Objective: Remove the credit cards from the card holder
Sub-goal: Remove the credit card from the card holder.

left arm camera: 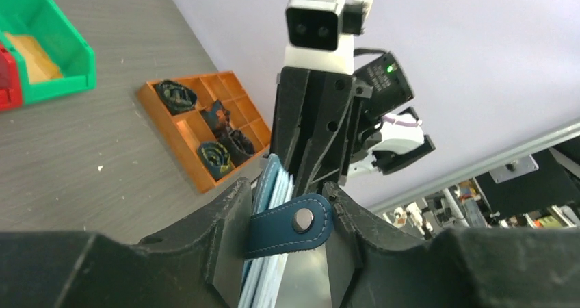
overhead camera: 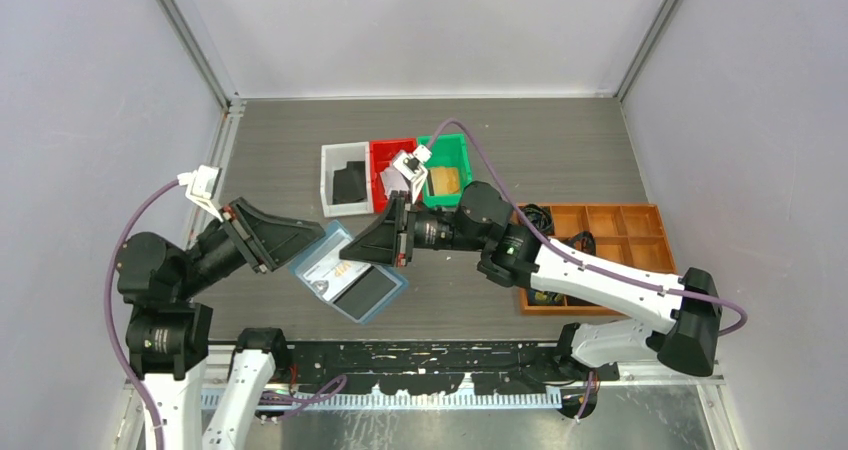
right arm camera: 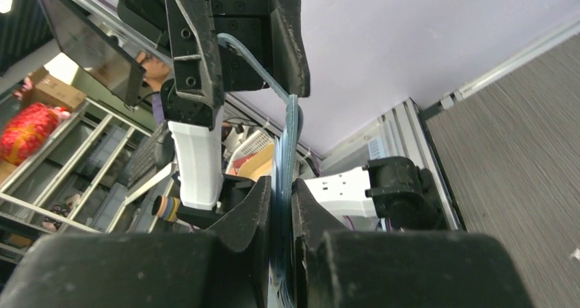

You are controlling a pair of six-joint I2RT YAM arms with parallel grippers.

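So, right gripper [right arm camera: 282, 193] first: its jaws are clenched on a thin light-blue edge of the card holder [overhead camera: 352, 276], with basically no gap showing in the right wrist view. The left gripper [left arm camera: 286, 190] faces it head-on from the other side. Its jaws stand wider than the edge sitting between them, so it looks released to me. Only the snap tab [left arm camera: 301, 221] bridges across to one finger.

From above, the card holder lies opened out between the two grippers, in front of the bins. Its long axis slants from the left gripper's side down toward the arm bases. Both grippers are at the far half, and the near half with the dark panel sticks out free. It hangs well above the desk [overhead camera: 560, 140].

As for the credit cards [overhead camera: 332, 267], I can make out a silver-grey one in the far half, just beside the right jaws' tips. The right arm is nearer but busy holding, so my guess is the left one does the pinching, pulling along the slot.

Behind, the white bin [overhead camera: 326, 180] has a flat black thing in it, and the green bin [overhead camera: 466, 165] has something gold.
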